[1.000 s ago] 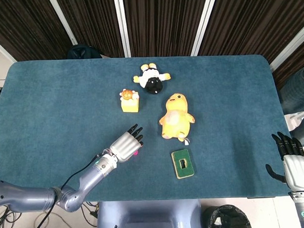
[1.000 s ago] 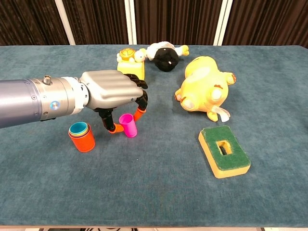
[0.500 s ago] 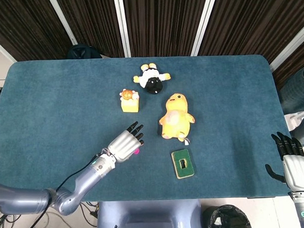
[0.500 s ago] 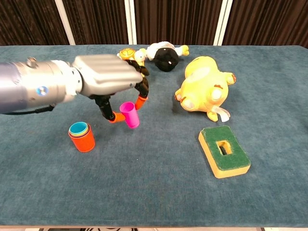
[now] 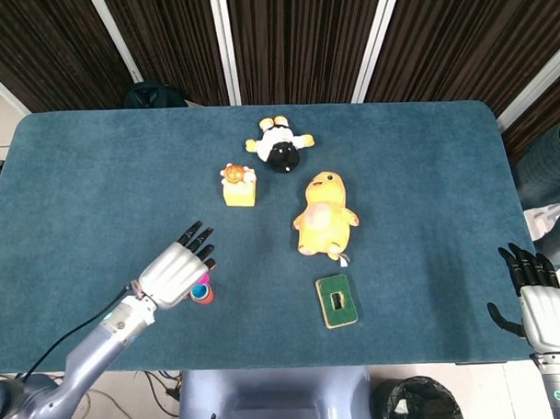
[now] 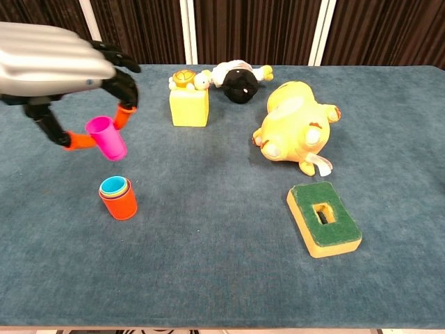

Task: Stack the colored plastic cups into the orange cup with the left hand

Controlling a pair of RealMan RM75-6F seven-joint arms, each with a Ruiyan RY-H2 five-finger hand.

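My left hand [image 6: 62, 76] pinches a pink cup [image 6: 106, 137] between thumb and fingers, holding it tilted in the air above and slightly left of the orange cup [image 6: 119, 199]. The orange cup stands upright on the table with several smaller cups nested inside, a blue one innermost. In the head view my left hand [image 5: 177, 268] covers most of the pink cup, with the orange cup [image 5: 201, 293] showing beside it. My right hand [image 5: 539, 297] rests at the table's right front corner, fingers apart and holding nothing.
A yellow block with a small turtle [image 6: 188, 99], a black-and-white plush [image 6: 236, 79], a yellow duck plush [image 6: 295, 130] and a green-and-yellow sponge [image 6: 324, 218] lie on the blue table [image 6: 222, 278], all to the right of the cups.
My left hand has lifted the pink cup off the table and carried it left and up, from beside the yellow block to above the orange cup. My right hand has stayed still.
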